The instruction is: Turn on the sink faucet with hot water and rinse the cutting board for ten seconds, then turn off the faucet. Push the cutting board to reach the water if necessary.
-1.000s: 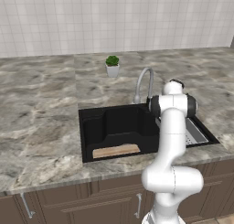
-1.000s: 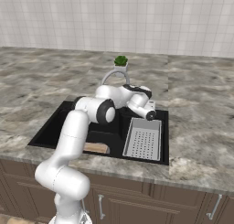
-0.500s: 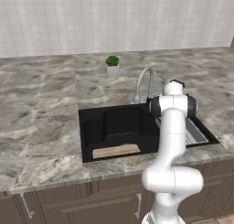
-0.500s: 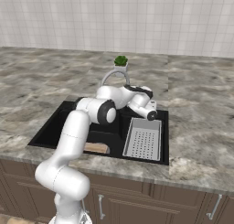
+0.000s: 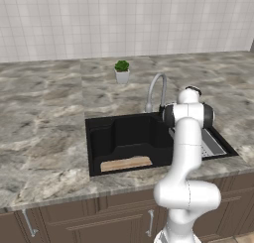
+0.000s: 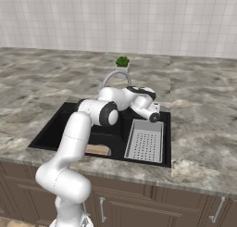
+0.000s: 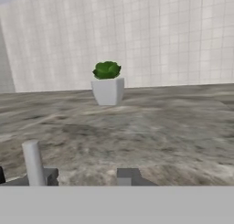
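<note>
The black sink [image 5: 106, 138] [image 6: 55, 129] is sunk into the marble counter. The tan cutting board [image 5: 125, 163] [image 6: 98, 150] lies flat on the basin floor by its front wall. The silver faucet [image 5: 156, 87] [image 6: 111, 78] arches over the basin's back rim, and no water stream shows. My gripper [image 6: 138, 89] [image 5: 192, 90] hovers just right of the faucet, over the back rim, pointing at the wall. In the hand view the gripper [image 7: 87, 177] is open and holds nothing, with a pale upright faucet part [image 7: 33, 161] just beside the left fingertip.
A grey perforated drainer tray [image 5: 212, 144] [image 6: 146, 140] fills the right part of the basin. A small potted plant [image 5: 121, 71] [image 6: 122, 64] [image 7: 107, 83] stands on the counter behind the faucet, before the tiled wall. Cabinet fronts run below the counter.
</note>
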